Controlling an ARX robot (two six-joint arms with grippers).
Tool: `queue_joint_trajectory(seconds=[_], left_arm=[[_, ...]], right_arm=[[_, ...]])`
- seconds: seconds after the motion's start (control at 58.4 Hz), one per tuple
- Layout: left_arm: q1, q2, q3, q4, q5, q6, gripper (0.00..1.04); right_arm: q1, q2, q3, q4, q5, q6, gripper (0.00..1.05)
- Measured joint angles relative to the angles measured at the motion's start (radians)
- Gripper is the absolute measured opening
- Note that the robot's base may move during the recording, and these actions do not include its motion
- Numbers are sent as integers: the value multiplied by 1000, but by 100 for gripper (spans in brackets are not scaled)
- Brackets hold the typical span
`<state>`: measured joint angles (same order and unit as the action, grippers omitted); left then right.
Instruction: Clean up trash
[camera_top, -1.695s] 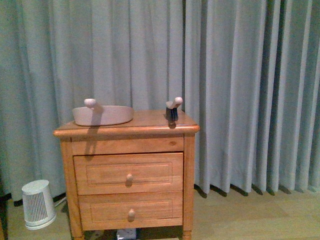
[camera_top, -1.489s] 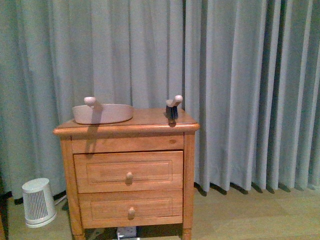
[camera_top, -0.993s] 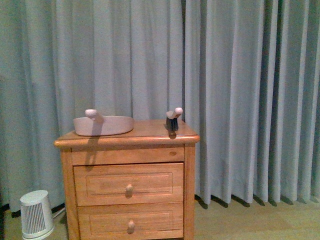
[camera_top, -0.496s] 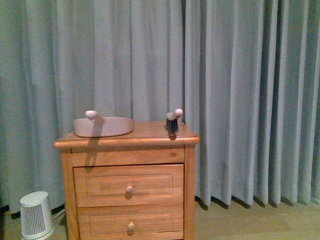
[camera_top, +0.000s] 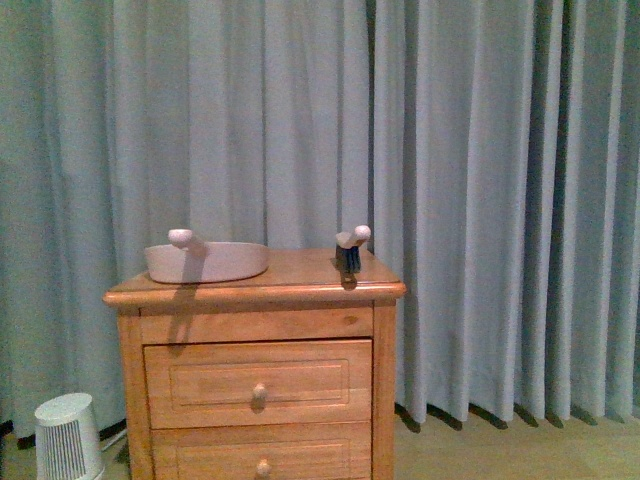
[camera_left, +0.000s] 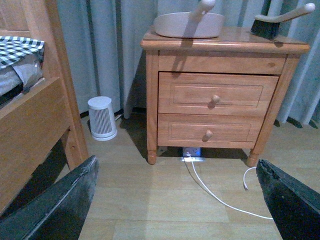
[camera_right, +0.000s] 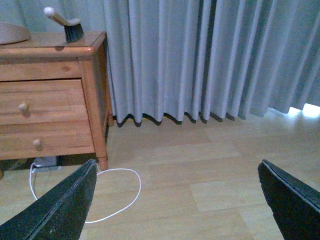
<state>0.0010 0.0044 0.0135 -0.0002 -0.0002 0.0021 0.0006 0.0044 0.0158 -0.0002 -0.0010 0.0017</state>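
— How are your claws?
— My left claw (camera_left: 176, 162) is open wide. Its two black fingers (camera_left: 55, 210) are far apart, with only air between them. It touches nothing. My right claw (camera_right: 176, 163) is open wide too. Its black fingers (camera_right: 292, 200) are far apart, and it holds nothing.
— Where is the trash?
— I cannot tell. It does not show in any view.
— What do you see, then?
— A brown wooden nightstand with two drawers (camera_top: 258, 372) stands in front of a long grey curtain (camera_top: 480, 200). On its top, at the left side, lies a beige-pink scoop-shaped dustpan (camera_top: 205, 262). At the right side rests a white long-handled brush with dark bristles (camera_top: 350, 250), well apart from the dustpan. Both claws hang above the light wooden floor (camera_right: 200, 190). A thin white cord (camera_left: 210, 193) lies on the floor by the nightstand. A small white ribbed tub (camera_left: 102, 117) stands near it.
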Motion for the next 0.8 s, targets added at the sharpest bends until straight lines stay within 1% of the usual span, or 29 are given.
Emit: queue_joint_trajectory(seconds=[0.805], left_arm=[[0,0,0,0,0,0,97]], right_arm=[[0,0,0,0,0,0,97]])
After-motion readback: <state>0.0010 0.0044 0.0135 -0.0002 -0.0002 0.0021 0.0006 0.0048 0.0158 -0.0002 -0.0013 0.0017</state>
